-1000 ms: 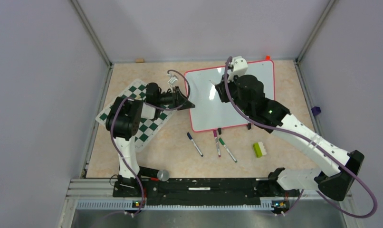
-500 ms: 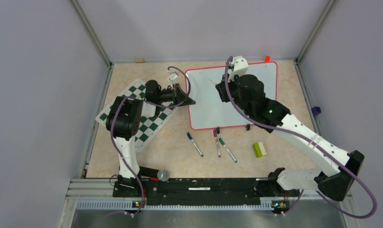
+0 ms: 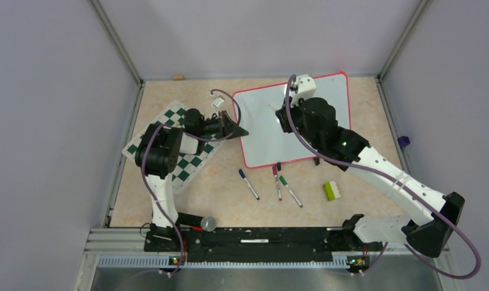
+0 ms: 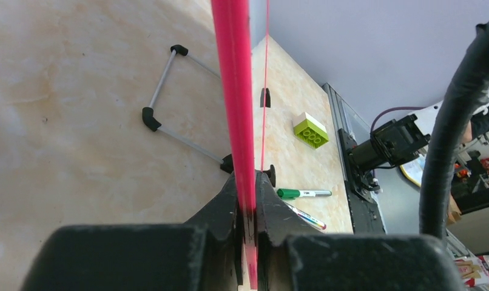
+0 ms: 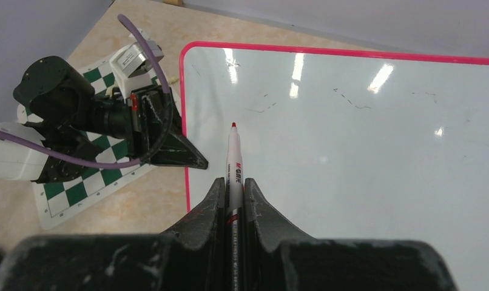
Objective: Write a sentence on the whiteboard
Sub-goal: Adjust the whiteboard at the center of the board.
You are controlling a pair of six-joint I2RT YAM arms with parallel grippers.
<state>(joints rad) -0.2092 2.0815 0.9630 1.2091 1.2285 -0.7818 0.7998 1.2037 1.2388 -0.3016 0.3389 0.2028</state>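
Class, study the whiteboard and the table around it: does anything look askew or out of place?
Yes. The whiteboard lies skewed to the edges of the table, with its left frame pinched in the left gripper. Faint stray marks spot its surface, and three markers lie loose on the table before it.

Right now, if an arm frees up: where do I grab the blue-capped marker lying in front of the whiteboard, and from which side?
Grip the blue-capped marker at mid-barrel, coming from straight above. It lies flat on the table, slanted with its cap toward the far left, so the jaws should close across the barrel. The purple-capped marker lies apart from it, so both long sides look free.
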